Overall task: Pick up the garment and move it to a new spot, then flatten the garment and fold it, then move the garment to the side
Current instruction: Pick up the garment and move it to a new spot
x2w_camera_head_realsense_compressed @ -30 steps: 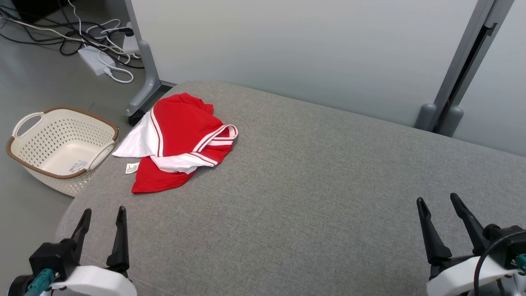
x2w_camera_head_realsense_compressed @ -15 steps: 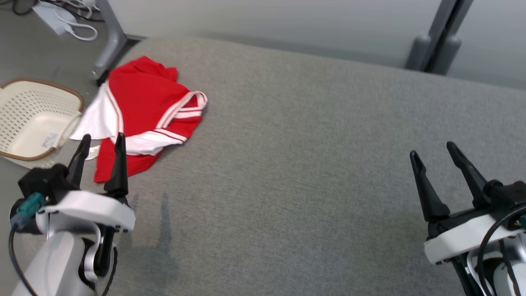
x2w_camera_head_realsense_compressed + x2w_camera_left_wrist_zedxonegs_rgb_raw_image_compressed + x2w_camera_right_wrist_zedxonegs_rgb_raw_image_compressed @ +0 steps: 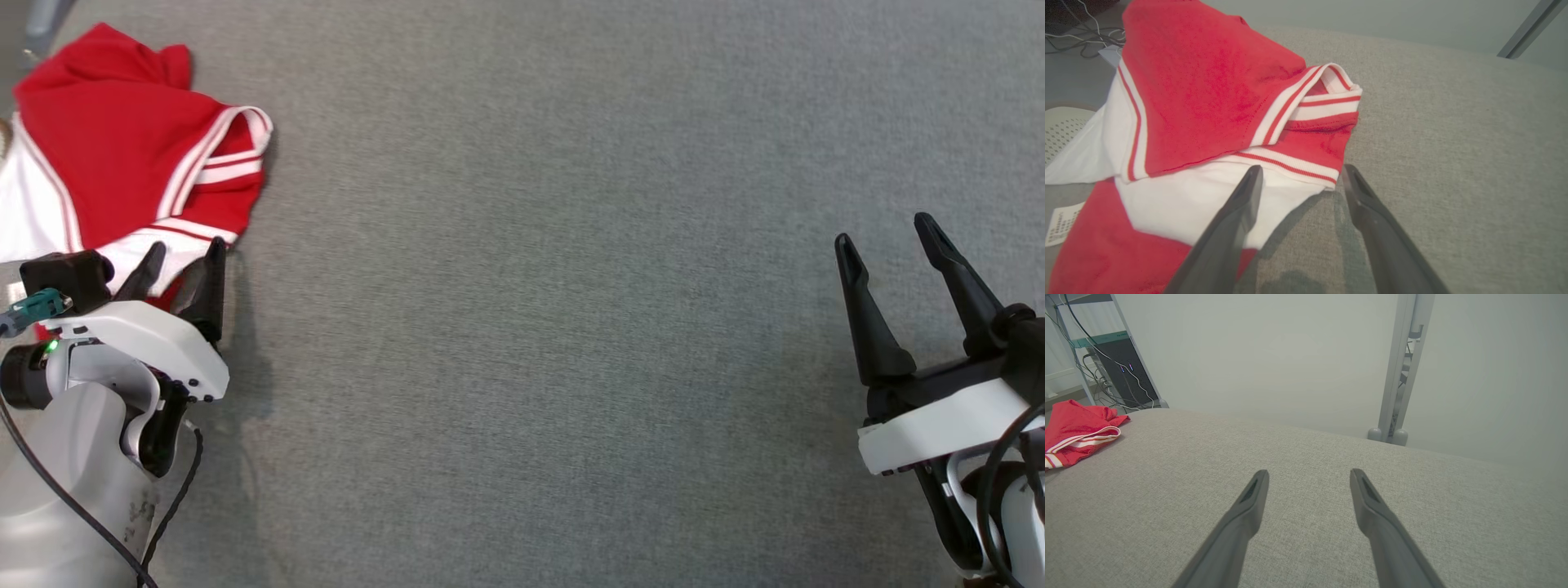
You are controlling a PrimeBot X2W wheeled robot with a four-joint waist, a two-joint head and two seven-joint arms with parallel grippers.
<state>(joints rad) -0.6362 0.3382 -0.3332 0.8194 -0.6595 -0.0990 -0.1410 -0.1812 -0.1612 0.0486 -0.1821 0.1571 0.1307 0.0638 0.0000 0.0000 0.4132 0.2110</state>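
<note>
Lying crumpled, red-and-white striped garment [image 3: 114,139]

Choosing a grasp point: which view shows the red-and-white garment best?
Left wrist view: the garment is close, with folds, stripes and label clear. Head view crops it at the left edge, partly behind the left fingers. Right wrist view catches a small far corner.

Grey woven fabric covers the counter [image 3: 571,286], whose far edge is rounded. Behind that edge rises a plain, pale grey-green wall [image 3: 1274,355], softly and evenly lit, with a grey metal post [image 3: 1404,367] standing on two rounded feet. Past the counter's far left corner, a rack [image 3: 1094,339] holds a dark box [image 3: 1120,379]. Tangled cables [image 3: 1081,41] and a pale perforated basket [image 3: 1061,126] lie on the grey floor [image 3: 1073,81].
</note>
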